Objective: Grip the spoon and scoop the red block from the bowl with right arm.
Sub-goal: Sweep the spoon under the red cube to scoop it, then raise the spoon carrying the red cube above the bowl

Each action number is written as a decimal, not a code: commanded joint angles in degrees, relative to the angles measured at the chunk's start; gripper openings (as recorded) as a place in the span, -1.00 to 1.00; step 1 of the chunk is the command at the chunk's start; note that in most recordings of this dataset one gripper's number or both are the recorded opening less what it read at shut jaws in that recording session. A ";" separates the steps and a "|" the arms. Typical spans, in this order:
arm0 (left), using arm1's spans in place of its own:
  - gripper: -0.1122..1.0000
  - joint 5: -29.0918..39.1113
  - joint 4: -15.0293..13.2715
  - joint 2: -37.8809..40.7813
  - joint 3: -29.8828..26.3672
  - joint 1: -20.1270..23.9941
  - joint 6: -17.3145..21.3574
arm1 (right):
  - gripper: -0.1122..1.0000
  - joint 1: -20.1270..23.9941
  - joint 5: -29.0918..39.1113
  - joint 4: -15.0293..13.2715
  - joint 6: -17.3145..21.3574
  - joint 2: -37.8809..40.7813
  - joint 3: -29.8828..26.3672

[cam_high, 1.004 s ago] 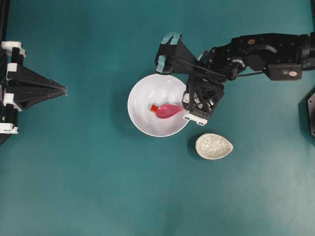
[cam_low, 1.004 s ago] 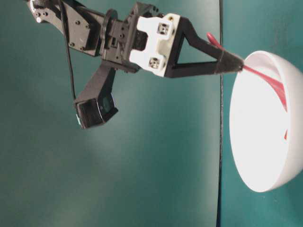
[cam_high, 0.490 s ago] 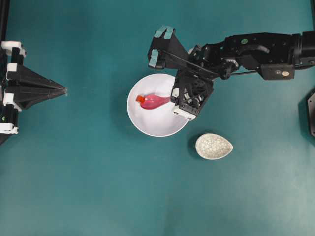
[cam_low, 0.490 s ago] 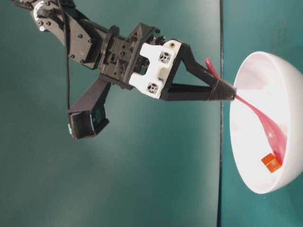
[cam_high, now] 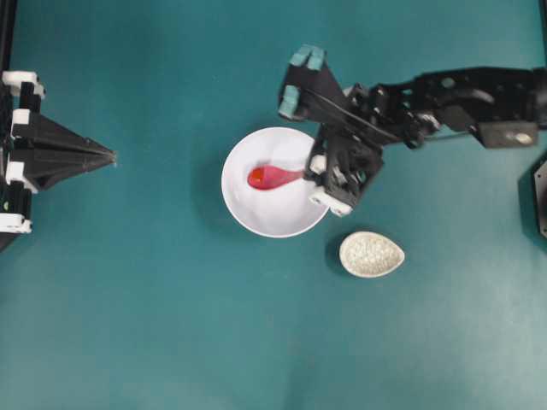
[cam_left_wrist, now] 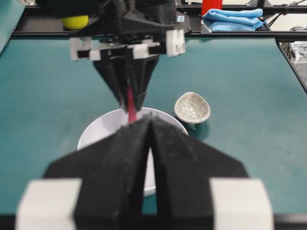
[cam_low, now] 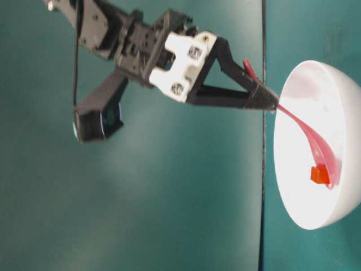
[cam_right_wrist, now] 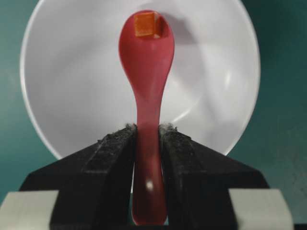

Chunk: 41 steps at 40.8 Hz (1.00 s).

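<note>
My right pincer (cam_right_wrist: 147, 139) is clamped on the spoon (cam_right_wrist: 146, 72) handle. The red block (cam_right_wrist: 146, 24) sits in the scoop's tip, over the bowl (cam_high: 248, 209) near the tabletop's middle. What's left, I judge, is lifting it clear.

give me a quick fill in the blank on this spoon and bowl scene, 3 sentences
1. The red block sits in the scoop of the ____.
2. The right gripper is shut on the spoon's ____.
3. The speckled dish lies ____ the white bowl, on the table.

Missing words: spoon; handle; outside
</note>
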 commanded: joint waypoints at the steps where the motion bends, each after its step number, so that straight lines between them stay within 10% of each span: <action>1: -0.79 -0.18 0.09 0.35 -1.32 -0.18 -0.09 | -0.38 1.41 -4.13 0.00 -0.18 -4.04 2.72; 15: -0.79 -0.18 0.09 0.18 -1.41 -0.18 -1.14 | -0.38 3.43 -15.47 -1.49 -0.70 -15.21 13.10; 41: -0.79 1.85 0.09 -1.14 -1.93 -0.18 -1.32 | -0.38 3.43 -3.69 -9.49 -0.53 -20.39 1.23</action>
